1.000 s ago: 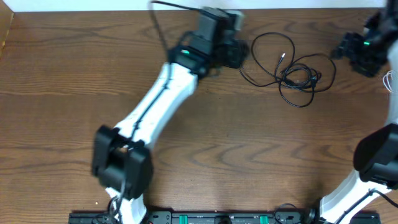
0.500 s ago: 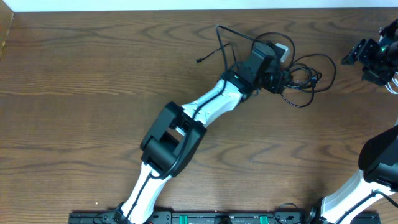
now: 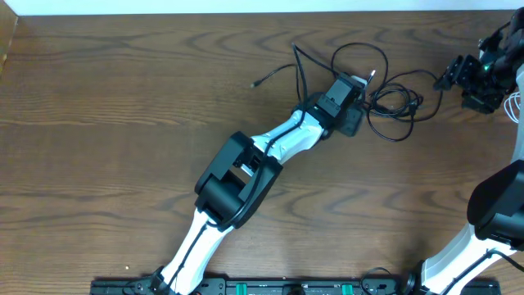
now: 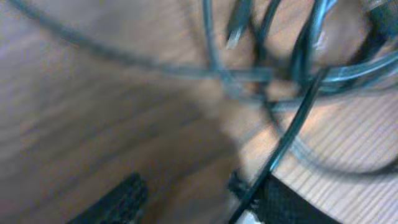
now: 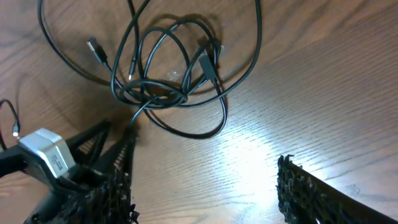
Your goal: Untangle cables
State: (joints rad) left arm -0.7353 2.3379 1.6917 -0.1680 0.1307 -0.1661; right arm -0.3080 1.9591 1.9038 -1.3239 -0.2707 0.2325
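Thin black cables (image 3: pixel 393 98) lie in loose, overlapping loops on the brown wood-grain counter (image 3: pixel 123 123), toward its far right part. One strand trails left out of the loops and ends in a small plug (image 3: pixel 255 83) that lies apart from the rest.

The white-and-black left arm (image 3: pixel 278 143) reaches diagonally from the near edge. The left tool (image 3: pixel 350 115) sits at the left edge of the loops.

Left wrist view, blurred: the left tool (image 4: pixel 186 193) shows two dark fingers (image 4: pixel 118 199) standing apart with bare counter between them, and nothing is clamped. One cable strand (image 4: pixel 286 137) runs down to the inner side of the right-hand finger. The blur hides whether it touches. Other strands cross the counter beyond the fingers.

The right tool (image 3: pixel 452 78) hangs at the far right of the counter, just beside the cables.

Right wrist view: the right tool (image 5: pixel 205 180) has its ridged black fingers (image 5: pixel 311 193) spread wide over bare counter, holding nothing. The cables (image 5: pixel 168 87) lie ahead of it, with several loops crossing at one tight junction (image 5: pixel 149 99). Three plug ends show there, two at the upper left (image 5: pixel 94 46) and one at the right of the loops (image 5: pixel 208 59). A silver-grey block (image 5: pixel 43 155) on the left tool shows at the lower left, just beside the junction.
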